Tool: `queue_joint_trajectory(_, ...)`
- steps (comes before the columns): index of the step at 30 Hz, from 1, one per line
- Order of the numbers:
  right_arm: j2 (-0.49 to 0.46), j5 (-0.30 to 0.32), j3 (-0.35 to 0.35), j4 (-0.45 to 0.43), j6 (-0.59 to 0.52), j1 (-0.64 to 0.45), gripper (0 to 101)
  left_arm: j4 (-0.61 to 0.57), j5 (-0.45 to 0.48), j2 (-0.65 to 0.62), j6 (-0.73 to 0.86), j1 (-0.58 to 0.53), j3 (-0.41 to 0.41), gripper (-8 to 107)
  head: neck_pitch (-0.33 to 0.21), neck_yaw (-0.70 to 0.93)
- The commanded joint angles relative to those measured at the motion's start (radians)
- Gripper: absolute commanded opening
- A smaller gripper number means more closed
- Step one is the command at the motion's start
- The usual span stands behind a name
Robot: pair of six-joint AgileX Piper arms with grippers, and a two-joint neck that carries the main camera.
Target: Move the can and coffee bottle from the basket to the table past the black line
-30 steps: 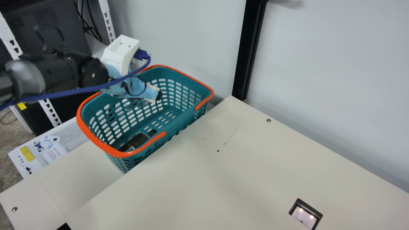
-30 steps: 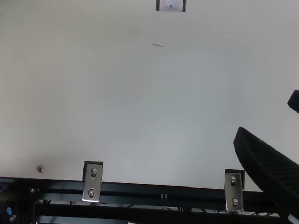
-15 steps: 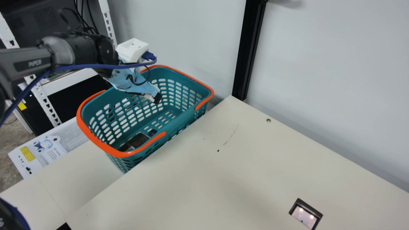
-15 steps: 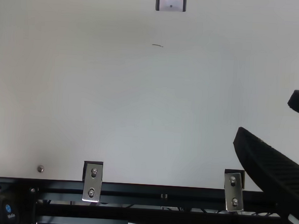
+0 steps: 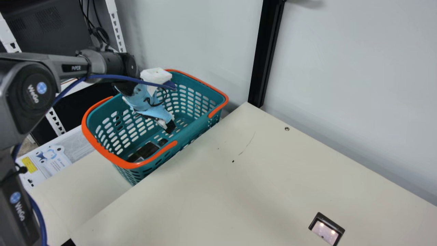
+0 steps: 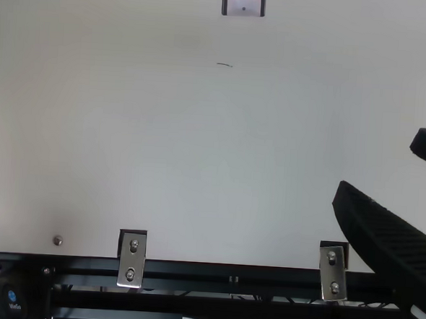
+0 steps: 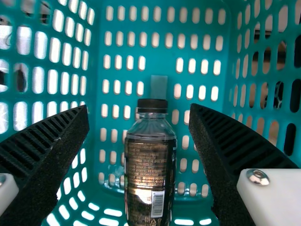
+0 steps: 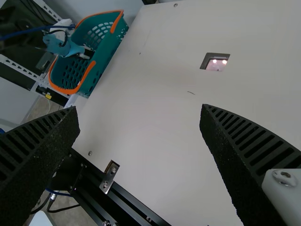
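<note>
While bottle (image 7: 149, 174) parallels basket (image 5: 108, 154), cap (image 7: 152, 105) faces left tool (image 5: 170, 127)

You are counting one bottle, one basket and one table.
In the left wrist view, you are seeing one dark bottle (image 7: 150, 174) wearing one black cap (image 7: 152, 104); in the main view, you are finding one teal basket (image 5: 191, 131) carrying two orange handles (image 5: 99, 147), one cream table (image 5: 273, 171), one small lit panel (image 5: 326, 232) and one black post (image 5: 268, 51); in the top view, two metal brackets (image 6: 131, 259) are touching the table's edge.
</note>
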Motion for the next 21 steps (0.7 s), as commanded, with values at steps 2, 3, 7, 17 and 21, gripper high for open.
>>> queue_joint_trajectory(2,0.000,0.000,0.000,0.000,0.000,0.000,101,-0.006,0.003,0.044,0.034,0.002,-0.012,90,-0.029,0.011)
queue_joint_trajectory(3,0.000,0.000,0.000,0.000,0.000,0.000,101,-0.006,0.003,0.056,0.041,0.003,-0.016,90,-0.029,0.011)
queue_joint_trajectory(7,0.000,0.000,0.000,0.000,0.000,0.000,101,-0.006,0.002,0.101,0.066,0.008,-0.025,90,-0.029,0.011)
queue_joint_trajectory(17,0.000,0.000,0.000,0.000,0.000,0.000,101,0.008,0.002,0.179,0.085,0.017,-0.036,90,-0.029,0.011)
queue_joint_trajectory(21,0.000,0.000,0.000,0.000,0.000,0.000,101,0.025,0.001,0.199,0.073,0.020,-0.034,90,-0.029,0.011)
